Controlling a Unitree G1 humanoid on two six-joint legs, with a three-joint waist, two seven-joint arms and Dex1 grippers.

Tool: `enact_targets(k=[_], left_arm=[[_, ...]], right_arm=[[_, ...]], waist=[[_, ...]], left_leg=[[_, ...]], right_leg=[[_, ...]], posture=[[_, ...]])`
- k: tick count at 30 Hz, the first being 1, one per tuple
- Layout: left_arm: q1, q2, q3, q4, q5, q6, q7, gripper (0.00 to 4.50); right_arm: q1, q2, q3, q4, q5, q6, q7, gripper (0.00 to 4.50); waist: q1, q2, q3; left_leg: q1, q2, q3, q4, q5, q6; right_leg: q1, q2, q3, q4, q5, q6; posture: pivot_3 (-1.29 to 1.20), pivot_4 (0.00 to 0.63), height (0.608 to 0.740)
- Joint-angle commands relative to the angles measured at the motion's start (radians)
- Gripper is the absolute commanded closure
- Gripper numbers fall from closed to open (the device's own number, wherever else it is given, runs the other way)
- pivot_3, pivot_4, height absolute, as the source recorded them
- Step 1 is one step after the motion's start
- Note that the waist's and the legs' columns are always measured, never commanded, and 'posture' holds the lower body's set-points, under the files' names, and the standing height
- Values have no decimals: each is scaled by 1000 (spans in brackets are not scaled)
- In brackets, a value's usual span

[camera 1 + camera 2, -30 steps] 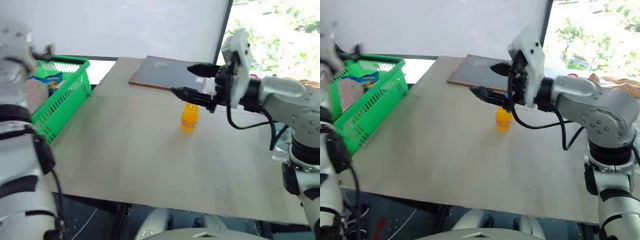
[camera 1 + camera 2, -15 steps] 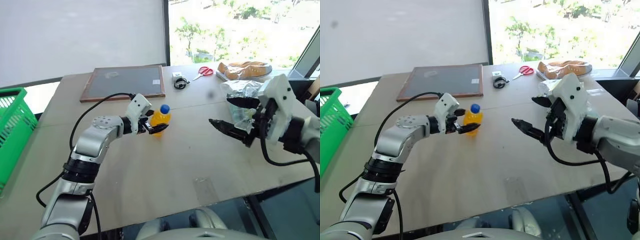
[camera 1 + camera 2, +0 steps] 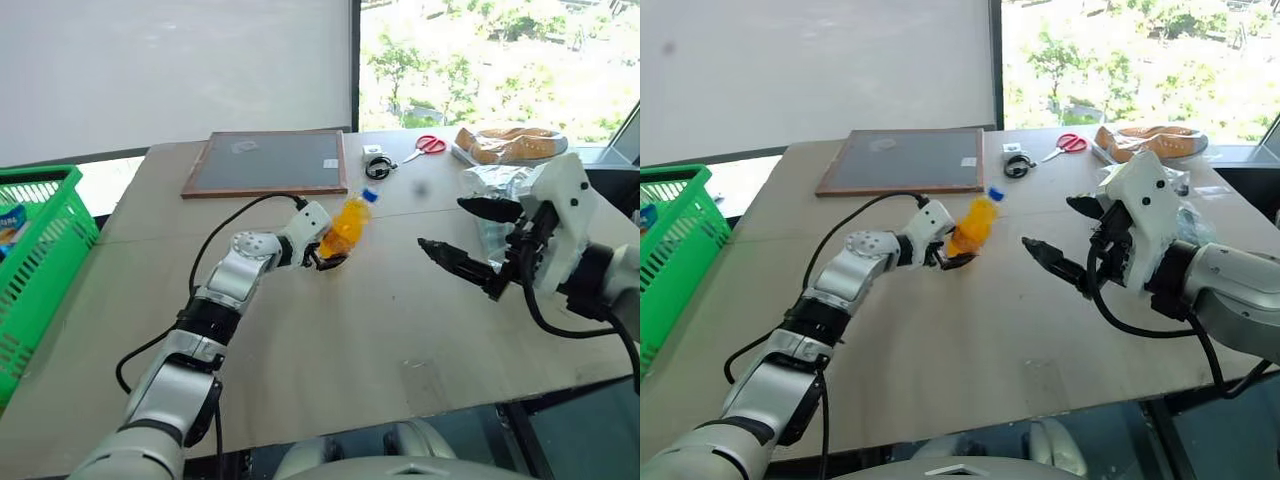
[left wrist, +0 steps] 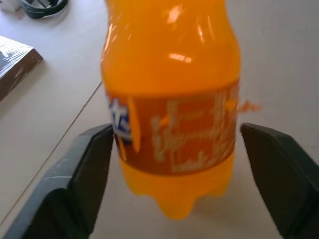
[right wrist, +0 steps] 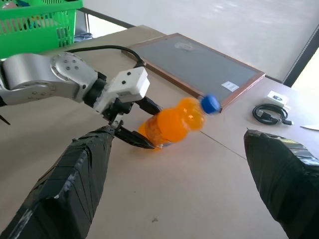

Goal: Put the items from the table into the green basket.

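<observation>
— Bottle (image 3: 346,226) tipped since half a second back: stood upright then, now leans with the blue cap pointing away toward the dark board (image 3: 268,162). Base still low between the fingers of the left gripper (image 3: 328,256), out in the middle of the table (image 3: 330,340).

— Pinched already?

— Not quite, judging by the left wrist view. Fingers (image 4: 84,174) bracket the lower half, closer in than a moment ago; one pad touches the label, a sliver of gap remains at the other. Looks like a one-sided nudge, hence the lean. Means a risk of toppling or rolling before any lift, so probably needs a squarer close first.

— And the green basket (image 3: 55,250)?

— Far left, well apart from the bottle. Cut off by the frame edge; something blue and white inside, too little visible to name.

— Anything else unclear?

— Hard to tell whether the base rests on the tabletop or rides just above it.

— Right side?

— Right gripper (image 3: 440,223) hangs spread wide and empty, well apart from the bottle, in front of a crinkled bag (image 3: 500,185). Back from over the bottle, where it hovered a second ago.
</observation>
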Motion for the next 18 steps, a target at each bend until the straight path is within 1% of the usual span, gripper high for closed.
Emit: enact_targets(k=[1, 4, 7, 8, 10, 12, 14, 15, 18], left_arm=[[-66, -43, 18, 103, 15, -66, 4, 1659], [-100, -60, 15, 178, 47, -119, 10, 1659], [-127, -72, 30, 220, 42, -115, -13, 1659], [-132, -74, 35, 225, 43, -121, -16, 555], [-141, -75, 42, 234, 47, -142, -13, 101], [-138, -71, 96, 174, -12, -149, -33, 101], [-129, -56, 167, 97, -82, -92, -49, 101], [-122, -45, 185, 72, -95, -67, -53, 101], [-87, 3, 176, 25, -64, -42, -64, 101]], right_arm=[[-2, -26, -8, -3, 32, -51, -21, 0], [5, -44, -3, -4, 47, -72, -34, 0], [15, -59, 3, -6, 59, -91, -47, 0], [20, -65, 3, -8, 63, -98, -51, 0], [27, -74, 6, -11, 67, -109, -57, 0], [26, -79, 14, -13, 70, -121, -64, 0], [25, -83, 18, -15, 74, -131, -66, 0], [27, -86, 19, -15, 76, -135, -65, 0], [25, -86, 37, -4, 63, -145, -52, 0]], waist=[[0, 0, 0], [3, 0, 0], [5, 0, 0], [4, 0, 0], [2, 0, 0], [-4, 0, 1], [-11, 0, 1], [-15, 0, 1], [-23, 1, 1]], left_leg=[[0, 0, 0, 0, 0, 0], [0, 0, 0, 0, -1, 1], [0, 0, 0, 1, -1, 2], [0, 0, 0, 1, -1, 2], [0, 0, 0, 1, -1, 2], [0, 0, 0, 1, -1, 2], [-2, 0, 0, 1, -1, 2], [-3, 0, 0, 1, -1, 2], [-3, 0, 0, 0, -1, 2]], right_leg=[[0, 0, 0, 0, 0, 0], [0, 0, -1, 0, 0, 0], [1, -1, -1, 0, 1, 1], [1, -1, -1, 0, 1, 1], [1, -1, -1, 0, 1, 1], [1, -1, -1, 0, 1, 1], [0, -1, -1, 0, 1, 1], [-2, -1, -1, 0, 1, 1], [-2, 0, 0, 0, 1, 1]], posture=[[-245, 13, 740], [-253, 18, 740], [-256, 19, 740], [-258, 20, 740], [-264, 21, 740], [-267, 22, 740], [-260, 23, 740], [-249, 23, 740], [-208, 20, 740]])
